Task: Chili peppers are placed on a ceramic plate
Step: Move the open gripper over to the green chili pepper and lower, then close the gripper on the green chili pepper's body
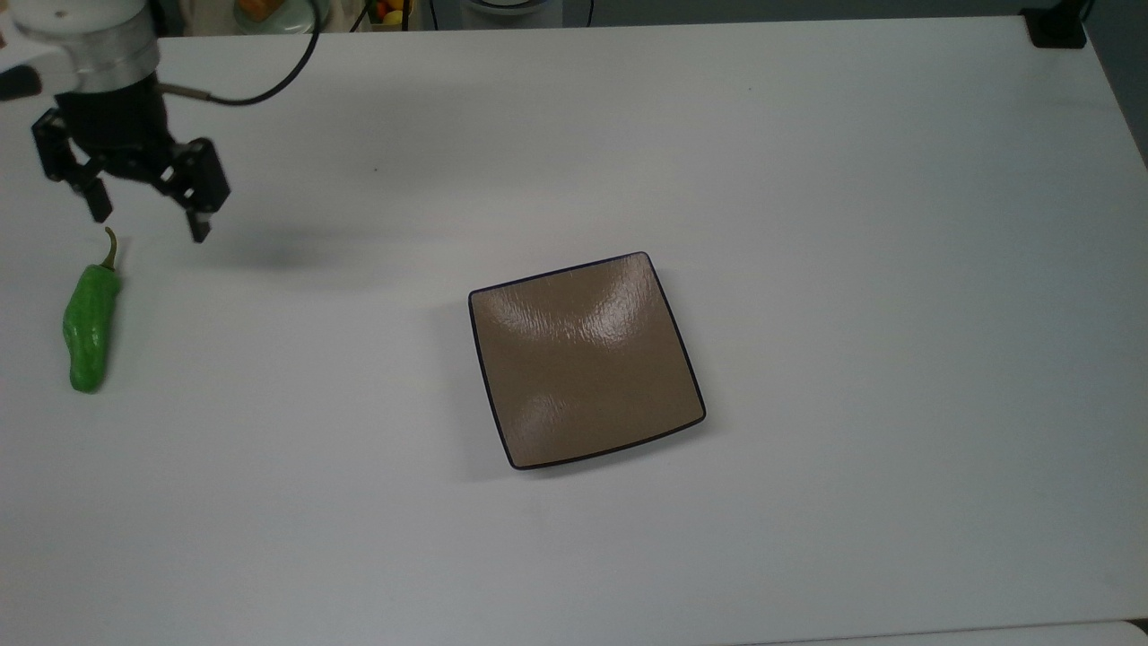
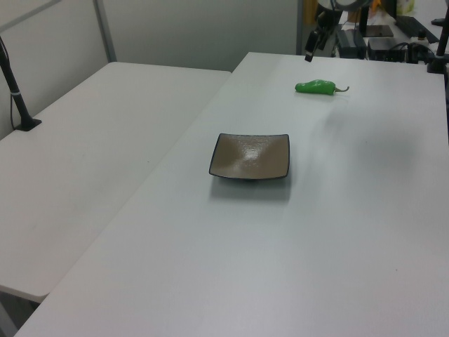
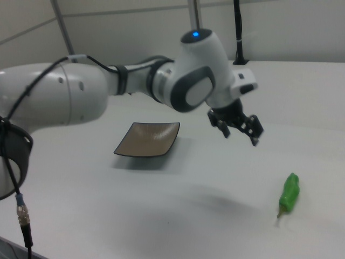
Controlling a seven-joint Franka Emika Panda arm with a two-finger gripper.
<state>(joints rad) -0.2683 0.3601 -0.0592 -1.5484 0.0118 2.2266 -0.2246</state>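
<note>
The green chili pepper [image 1: 90, 327] lies on the white table at the top view's far left, stem pointing up; it also shows as the pepper [image 2: 316, 87] and the pepper [image 3: 289, 193]. The square taupe ceramic plate [image 1: 585, 359] sits empty mid-table, seen too as the plate [image 2: 250, 156] and the plate [image 3: 148, 138]. My gripper [image 1: 149, 222] hangs open above the table, just past the pepper's stem end in the top view, nothing between its fingers. In the right view the gripper [image 3: 240, 135] floats well above the pepper.
A black post base [image 1: 1056, 27] stands at the top view's upper right corner. A second white table [image 2: 91, 140] adjoins on the left view's left, with a black clamp [image 2: 27, 124] on it. Clutter and equipment [image 2: 379, 35] sit beyond the far table edge.
</note>
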